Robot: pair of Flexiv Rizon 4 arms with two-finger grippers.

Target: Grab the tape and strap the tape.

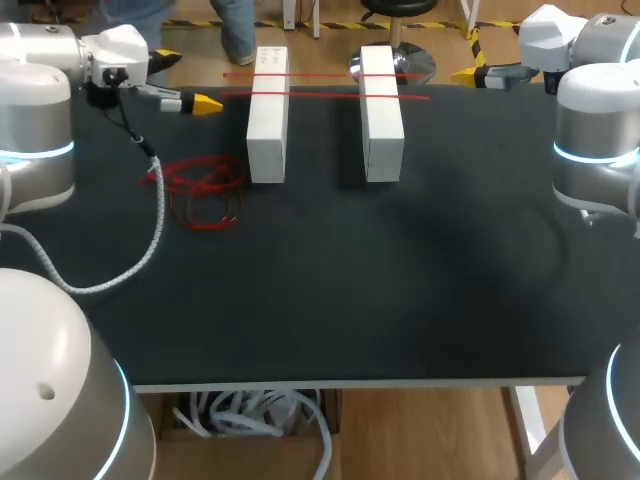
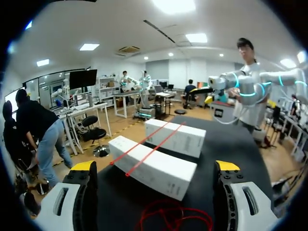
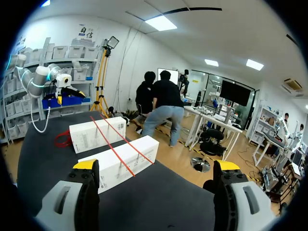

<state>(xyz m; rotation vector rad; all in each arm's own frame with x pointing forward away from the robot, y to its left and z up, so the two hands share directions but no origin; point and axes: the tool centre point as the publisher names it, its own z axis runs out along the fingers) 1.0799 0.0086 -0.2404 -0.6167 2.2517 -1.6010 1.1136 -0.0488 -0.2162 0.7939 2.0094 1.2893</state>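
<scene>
Tape (image 1: pixel 203 188): red tangle on worktop (image 1: pixel 400 280), left of white boxes (image 1: pixel 382 120).
Left hand (image 1: pixel 187 80): apart, empty, far left.
Right hand (image 3: pixel 156 166): apart, empty, far right.

faint print on white box (image 3: pixel 84 137), too small to read, nothing legible

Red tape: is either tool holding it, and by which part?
Nothing is held. The left tool and right tool are both open and empty; the loose red tape lies on the table beside the white boxes.
</scene>
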